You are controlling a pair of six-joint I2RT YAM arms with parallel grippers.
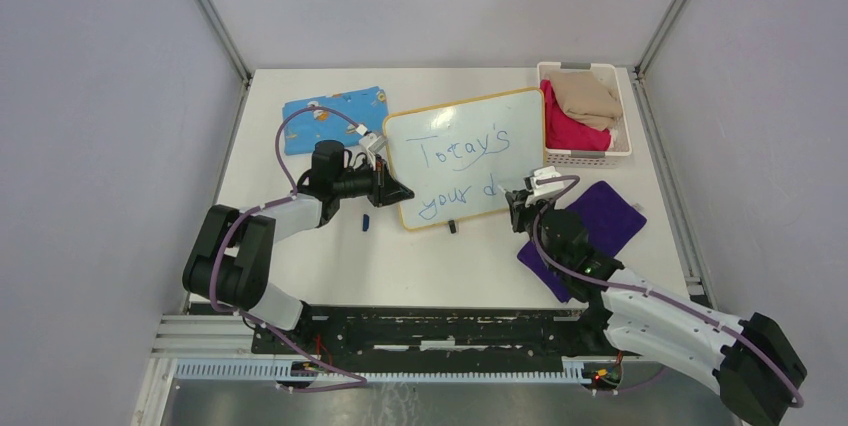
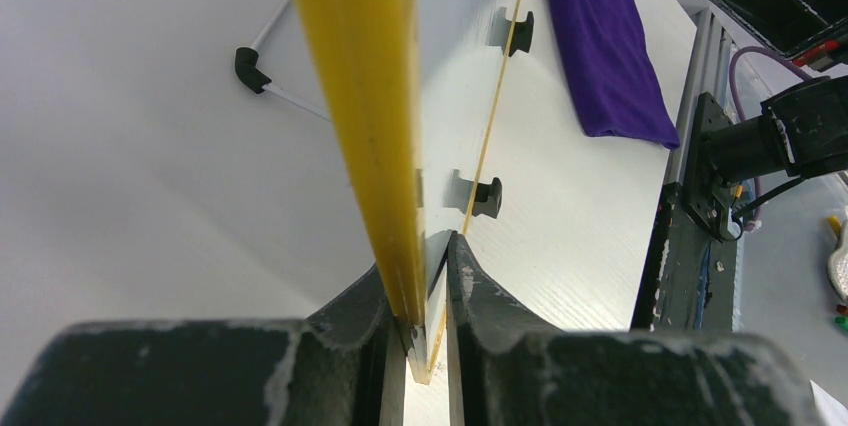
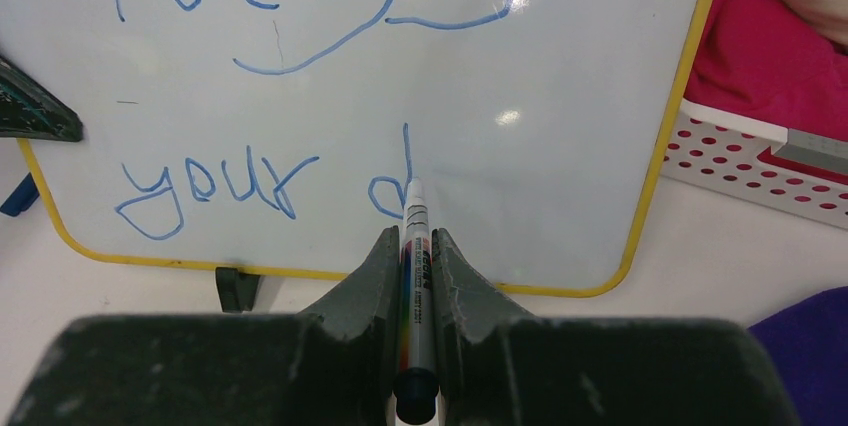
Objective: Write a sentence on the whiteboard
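Note:
The whiteboard (image 1: 470, 121) lies tilted at the table's middle, its yellow rim (image 2: 360, 96) seen edge-on in the left wrist view. My left gripper (image 1: 398, 191) (image 2: 425, 281) is shut on the board's near left edge. The sentence (image 1: 465, 151) in blue reads "Today's" above "your d" (image 3: 210, 191). My right gripper (image 1: 522, 196) (image 3: 414, 238) is shut on a white marker (image 3: 414, 204). The marker's tip is close to the board, beside the letter "d" (image 3: 392, 186).
A white basket (image 1: 590, 154) with pink and beige cloths stands at the back right. A purple cloth (image 1: 605, 216) lies under the right arm. A blue patterned cloth (image 1: 335, 111) lies back left. A small blue cap (image 1: 366, 221) and a black clip (image 1: 452, 227) sit by the board's near edge.

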